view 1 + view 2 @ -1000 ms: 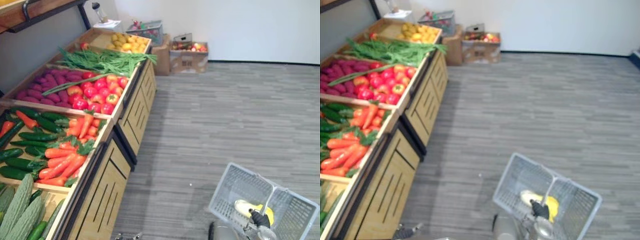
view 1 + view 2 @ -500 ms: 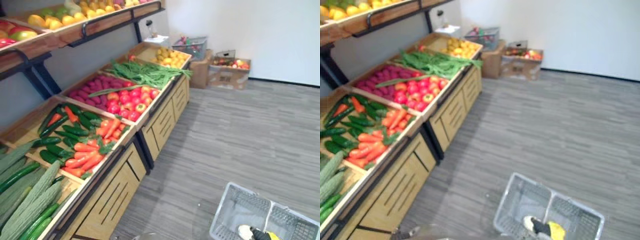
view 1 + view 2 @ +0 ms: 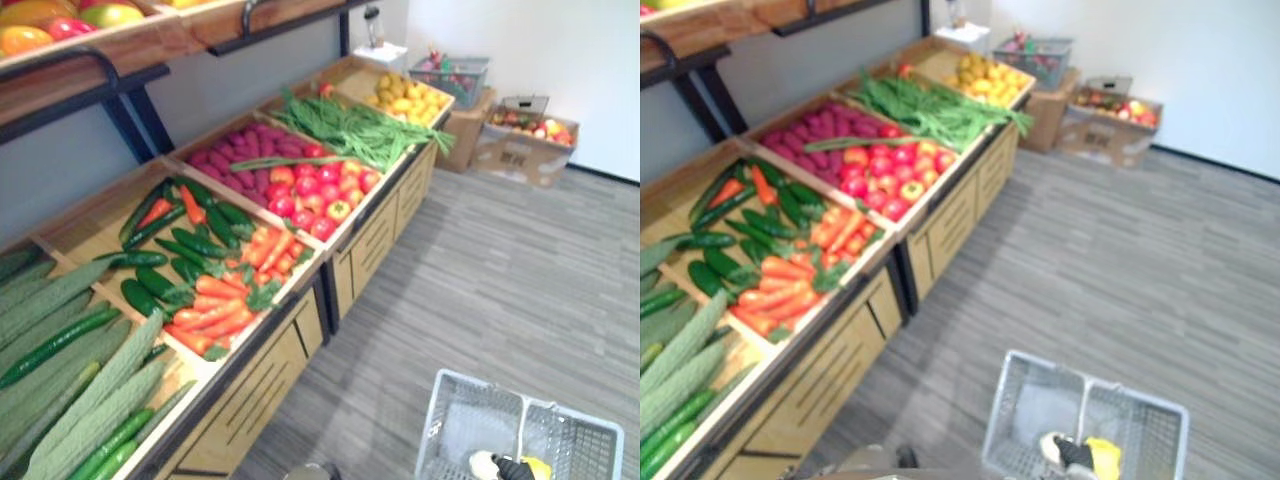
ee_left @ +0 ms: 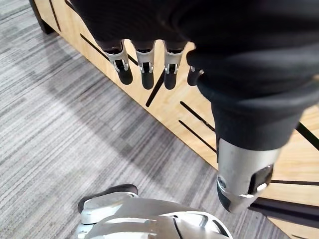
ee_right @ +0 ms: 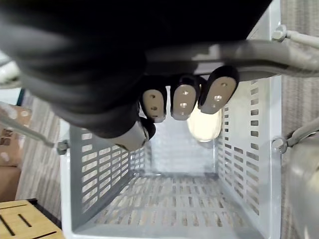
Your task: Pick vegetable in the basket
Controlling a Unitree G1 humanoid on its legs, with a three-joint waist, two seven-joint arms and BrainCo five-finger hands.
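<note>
1. At 9 o'clock in the head views runs the long wooden produce stand point(image 3: 275, 365), with its crates set side by side. Pale green bumpy gourds point(image 3: 90, 390) lie at 7 o'clock. Dark green cucumbers point(image 3: 190, 245) lie just beside orange carrots point(image 3: 215, 310) at 9 o'clock.
2. Farther along the stand, purple tubers point(image 3: 245, 165) lie beside round red produce point(image 3: 315, 190) at 11 o'clock. Long green beans point(image 3: 360, 125) are at 12 o'clock, and round yellow fruit point(image 3: 405, 95) just past them.
3. The left hand point(image 4: 239, 64) hangs beside the stand's light wooden front panel point(image 4: 169, 117), apart from it. Its fingers point(image 4: 144, 69) are straight and relaxed, holding nothing.
4. A brown cardboard box point(image 3: 525, 150) of fruit sits on the grey striped floor point(image 3: 500, 280) at 1 o'clock.
5. The grey slotted plastic basket point(image 3: 480, 382) hangs at 5 o'clock, well apart from the crates. The right hand point(image 5: 99, 74) carries it — its fingers point(image 5: 182, 102) curl round the grey handle bar point(image 5: 259, 50) in a firm grip.
6. Inside the basket lie a pale rounded item point(image 5: 204, 124) and a yellow item point(image 3: 540, 466) near it — what they are I cannot tell. The stand's vegetables all lie in their crates.
</note>
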